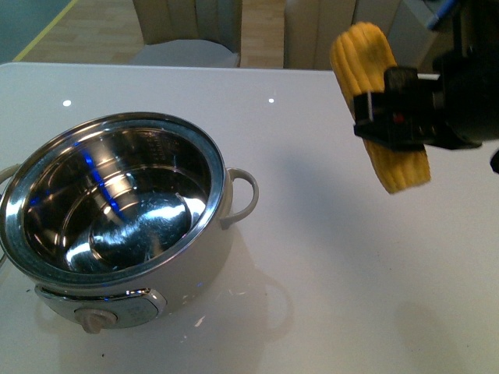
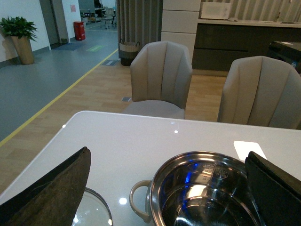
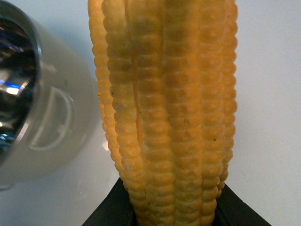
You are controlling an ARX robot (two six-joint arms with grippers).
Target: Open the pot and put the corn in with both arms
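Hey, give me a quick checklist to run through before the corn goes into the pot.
1. Lid off the pot: ok, it lies on the table beside it.
2. Pot interior empty: ok.
3. Right tool clamped on the corn: ok.
4. Corn above the opening: not ok, it hangs over bare table off to the pot's side.
5. Left tool open, holding nothing: ok.

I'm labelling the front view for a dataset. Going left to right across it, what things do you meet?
pot → its loop side handle → corn
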